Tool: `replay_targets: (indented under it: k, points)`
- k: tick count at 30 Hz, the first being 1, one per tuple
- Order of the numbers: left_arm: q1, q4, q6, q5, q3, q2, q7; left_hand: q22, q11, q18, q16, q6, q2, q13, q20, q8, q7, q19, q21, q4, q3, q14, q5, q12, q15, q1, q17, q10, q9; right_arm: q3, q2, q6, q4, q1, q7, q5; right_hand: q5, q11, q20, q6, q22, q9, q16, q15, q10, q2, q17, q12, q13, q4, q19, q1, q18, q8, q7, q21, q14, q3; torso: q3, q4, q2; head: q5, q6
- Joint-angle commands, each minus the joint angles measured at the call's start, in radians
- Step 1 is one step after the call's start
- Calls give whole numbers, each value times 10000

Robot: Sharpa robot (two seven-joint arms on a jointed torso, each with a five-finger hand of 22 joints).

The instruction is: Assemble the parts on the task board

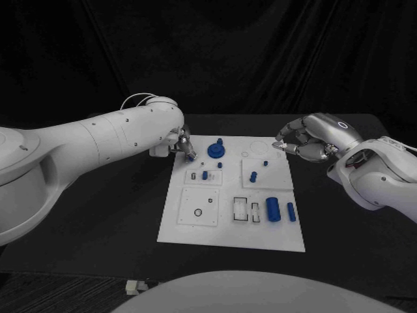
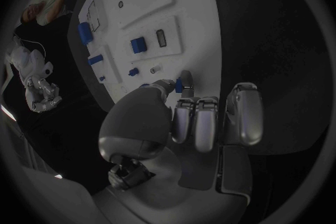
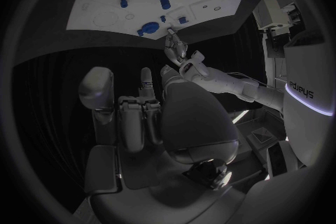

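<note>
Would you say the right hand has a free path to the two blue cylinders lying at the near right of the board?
Probably yes. The right hand hovers off the board's far right edge, apparently holding nothing, and nothing stands between it and the cylinders; the left hand is at the far left corner.

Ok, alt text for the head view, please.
A white task board lies on a black table; the left hand pinches a small blue part at the board's far left corner, while the right hand, fingers curled, hovers near its far right corner.
</note>
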Motion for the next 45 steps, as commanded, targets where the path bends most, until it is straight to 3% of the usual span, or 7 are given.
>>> replay_targets:
  k: [1,9,21,30,34,40,45]
  points:
    - [-18,3,54,10,10,10,188,1729,-40,136,26,50,-65,2372,-39,-42,2,-18,-45,-4,88,1057,56,-47,-69,-10,2630,734,12,8,-10,27,7,-20,-140,-26,28,78,34,-4,1109,-15,-51,99,1046,80,2458,25,2628,1,-69,-29,96,-27,51,-46,1005,-26,1,2,1,-4,-2]
    - [-20,43,-14,10,10,-34,296,1775,-44,131,26,111,-181,2391,-44,10,0,6,-53,-22,806,1057,598,-21,-74,-226,2630,756,158,8,8,66,-14,-21,-160,-25,31,79,35,-5,1106,-16,-46,100,1046,86,2466,25,2628,-3,-73,-27,97,-28,50,-61,1007,-25,4,6,-3,23,-2]
    - [6,685,-407,11,11,-468,252,1792,-59,127,26,178,-264,2382,-49,58,-18,25,-39,-71,966,1057,653,-33,-84,-275,2630,748,214,8,5,126,-50,-42,-189,-25,31,79,35,-5,1106,-16,-46,100,1046,86,2466,25,2628,-3,-73,-27,97,-28,50,-61,1007,-25,1,5,1,47,-2]
    - [406,2264,-660,11,12,-1352,-191,1803,-72,126,26,212,-364,2373,-60,94,-31,38,-39,-99,1056,1057,534,-43,-97,-341,2630,741,264,8,-19,189,-80,-57,-218,47,36,81,36,-3,1105,-16,-55,102,1046,101,2453,25,2628,-10,-77,-19,98,-28,48,-71,1004,-18,1,14,-7,36,-2]
    - [645,3280,-1002,11,12,-1889,-448,1802,-81,129,26,206,-401,2377,-66,98,-43,37,-54,-141,1118,1057,485,-37,-105,-335,2630,748,284,8,-17,233,-102,-76,-234,81,38,84,37,4,1095,-15,-60,103,1046,111,2445,25,2628,-14,-88,-13,105,-24,46,-114,1002,-14,2,7,-23,66,-2]
    - [745,4266,-1196,12,9,-2483,-774,1809,-83,130,26,205,-506,2380,-78,109,-39,46,-70,-166,1201,1057,309,-31,-114,-424,2630,755,328,8,-46,255,-84,-92,-255,94,38,84,37,4,1095,-15,-60,103,1046,111,2445,25,2628,-14,-88,-13,105,-24,46,-114,1002,-14,5,8,-15,139,-2]
    - [710,4698,-1436,12,4,-2771,-857,1834,-93,116,26,225,-550,2410,-83,122,-53,89,-12,-193,1223,1057,217,10,-121,-446,2630,792,348,8,-53,247,-77,-104,-255,99,39,85,38,12,1089,-14,-73,105,1046,115,2426,25,2628,-17,-95,-10,109,-21,45,-141,997,-12,7,7,-22,128,-2]
